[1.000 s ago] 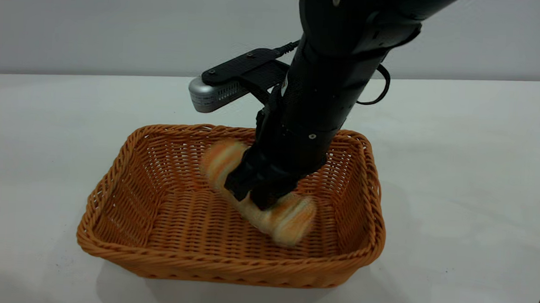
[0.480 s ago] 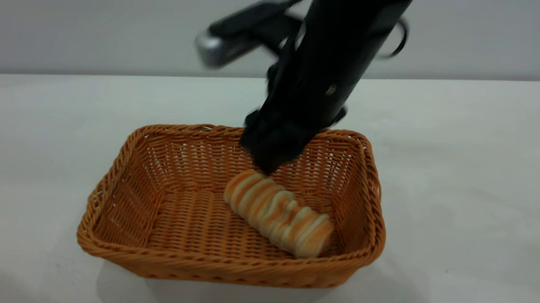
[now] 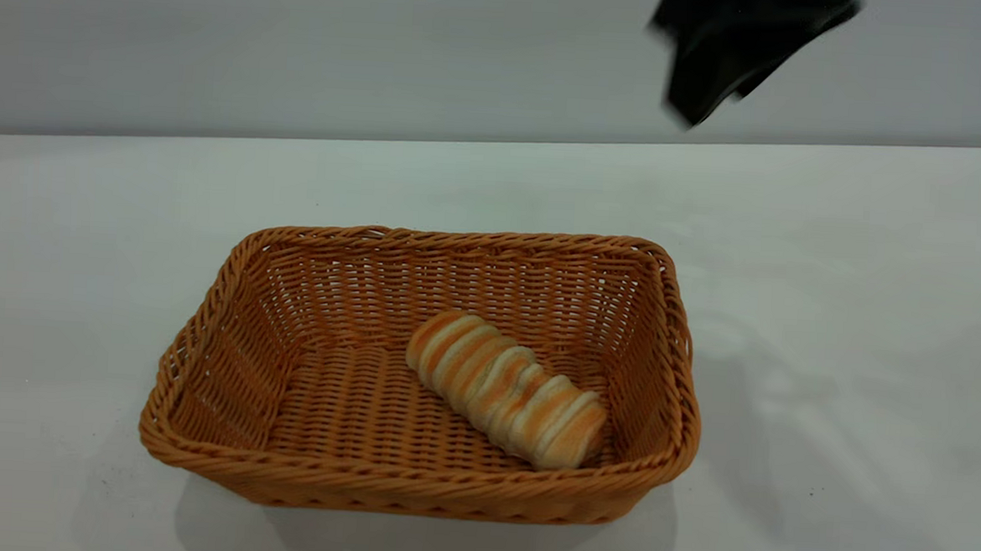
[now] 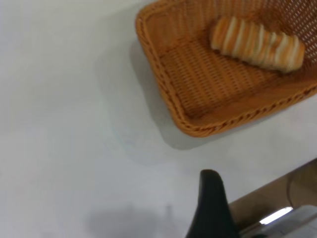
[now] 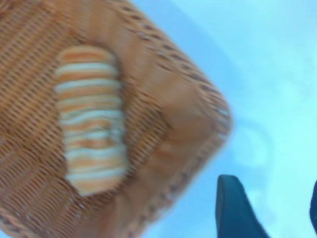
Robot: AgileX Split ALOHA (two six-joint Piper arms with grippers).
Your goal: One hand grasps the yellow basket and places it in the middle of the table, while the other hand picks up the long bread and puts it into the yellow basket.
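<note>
We see the long bread (image 3: 505, 388) lying in the yellow basket (image 3: 295, 484) on the worktop (image 3: 856, 345), the right pincer (image 5: 270, 210) released above, the left pincer's (image 4: 212, 206) grip unclear.

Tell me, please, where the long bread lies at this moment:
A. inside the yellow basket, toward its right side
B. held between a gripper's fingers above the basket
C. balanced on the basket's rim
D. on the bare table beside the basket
A: the long bread rests on the woven floor of the yellow basket, toward its right side in the exterior view, with no gripper touching it; the right gripper is high above the table.
</note>
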